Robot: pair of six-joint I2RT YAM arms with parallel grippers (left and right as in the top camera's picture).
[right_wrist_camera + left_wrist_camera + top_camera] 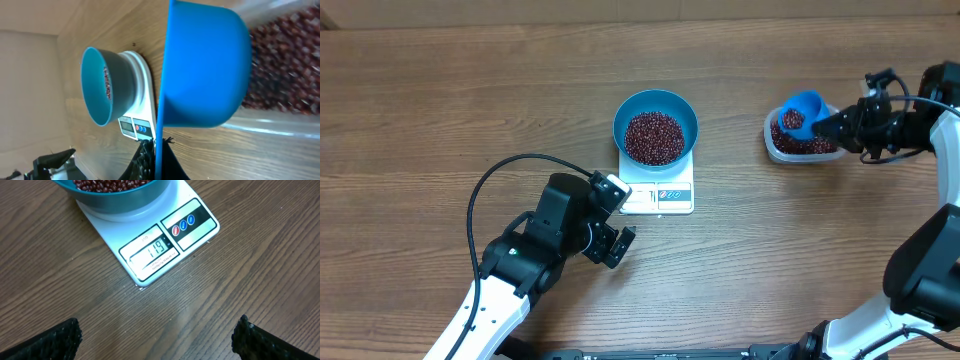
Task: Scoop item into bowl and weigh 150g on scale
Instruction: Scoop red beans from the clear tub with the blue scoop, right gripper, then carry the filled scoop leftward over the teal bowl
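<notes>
Beans [654,137] lie in the bowl [686,108] at mid-counter [440,90] and in the tub [772,145] at far right, with more in the scoop [805,105] above it. Scooping is in hand: the display reads 119, short of target. The next move, I judge, is to carry the scoop left and tip gently. Counted: two arms, one bowl, one tub, one scale [660,198] under the bowl, one scoop. The left end effector [628,213] gapes empty near the scale; the right end effector [828,125] is clamped on the scoop.
</notes>
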